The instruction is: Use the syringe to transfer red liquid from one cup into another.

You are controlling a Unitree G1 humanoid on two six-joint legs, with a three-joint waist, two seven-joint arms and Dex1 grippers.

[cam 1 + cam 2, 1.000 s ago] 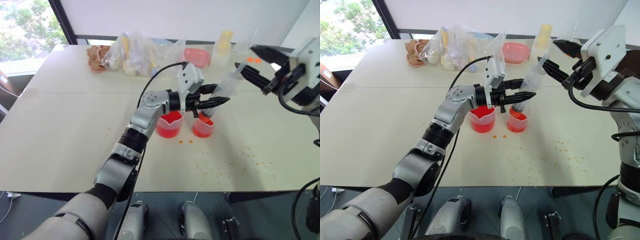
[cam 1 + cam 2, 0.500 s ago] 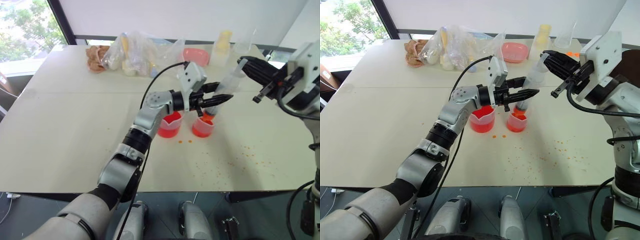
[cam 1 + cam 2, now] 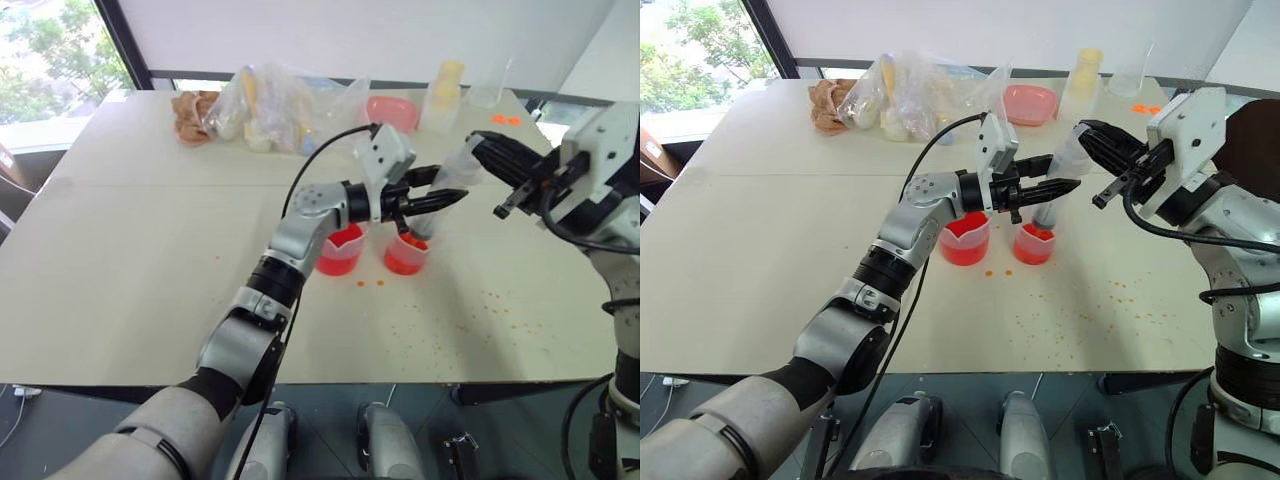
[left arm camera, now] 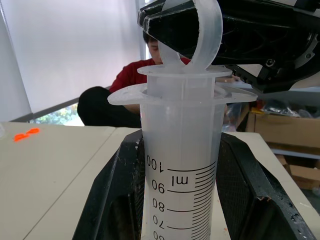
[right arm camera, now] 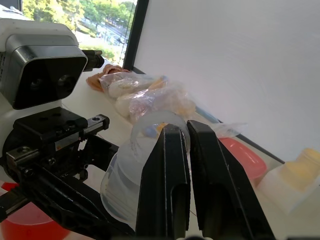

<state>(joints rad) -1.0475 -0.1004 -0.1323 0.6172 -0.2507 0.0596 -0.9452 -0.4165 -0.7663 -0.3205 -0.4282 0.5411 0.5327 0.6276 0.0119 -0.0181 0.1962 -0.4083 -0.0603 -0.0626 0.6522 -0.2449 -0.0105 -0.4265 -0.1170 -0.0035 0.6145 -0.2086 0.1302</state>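
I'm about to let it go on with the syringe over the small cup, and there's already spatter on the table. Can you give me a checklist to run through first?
1. Left gripper shut on the syringe barrel: ok.
2. Right gripper closed on the plunger ring: ok.
3. Plunger position: ok, pushed right in, its top flange resting at the barrel's flange.
4. Syringe tip over the small cup: ok, it points down into the cup.
5. Beaker upright beside the cup, both holding red liquid: ok.
6. Table clean: not ok, orange droplets lie scattered right of the cups.
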